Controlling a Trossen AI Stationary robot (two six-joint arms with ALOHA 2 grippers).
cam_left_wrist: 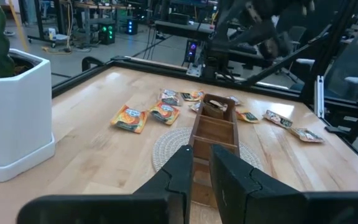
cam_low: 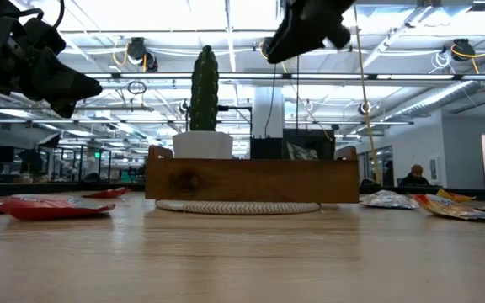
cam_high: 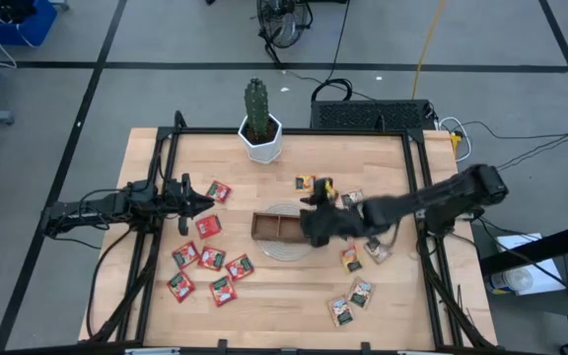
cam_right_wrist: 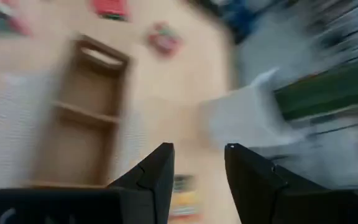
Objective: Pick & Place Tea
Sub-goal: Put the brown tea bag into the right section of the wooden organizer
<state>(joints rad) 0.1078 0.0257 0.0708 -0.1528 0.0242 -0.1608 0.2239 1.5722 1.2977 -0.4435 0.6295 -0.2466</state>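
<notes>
Wood table (cam_high: 284,296), flat red tea sachets (cam_high: 210,258) scattered, right gripper (cam_high: 311,219) parted, empty

The left arm reaches in level from its own side, its left gripper (cam_high: 205,203) raised, the fingers (cam_left_wrist: 232,177) nearly together with only a narrow slit between them. The right arm stretches far inward, its right gripper (cam_high: 311,223) raised too, fingers (cam_right_wrist: 157,174) parted, nothing between them.

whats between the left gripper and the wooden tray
In the high view, one red sachet lies on the table between the left gripper and the tray; the rest of that stretch is bare wood.
</notes>
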